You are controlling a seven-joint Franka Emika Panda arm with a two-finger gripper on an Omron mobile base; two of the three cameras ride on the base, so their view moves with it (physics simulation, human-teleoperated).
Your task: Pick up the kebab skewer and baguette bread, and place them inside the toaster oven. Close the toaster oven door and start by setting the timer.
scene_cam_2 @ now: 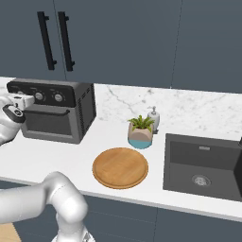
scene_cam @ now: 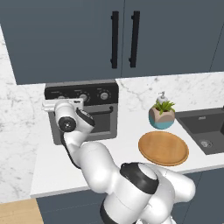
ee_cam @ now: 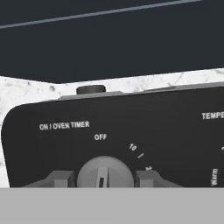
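On the white counter (scene_cam_2: 56, 156), the toaster oven (scene_cam_2: 56, 113) sat by the wall, its door (scene_cam: 99, 123) shut. My gripper (ee_cam: 104, 178) was part open, a finger on each side of the timer knob (ee_cam: 105, 173), which pointed to OFF. I judged turning it came next.

Even, bright rendered light, soft faint shadows, slightly coarse pixelated detail.
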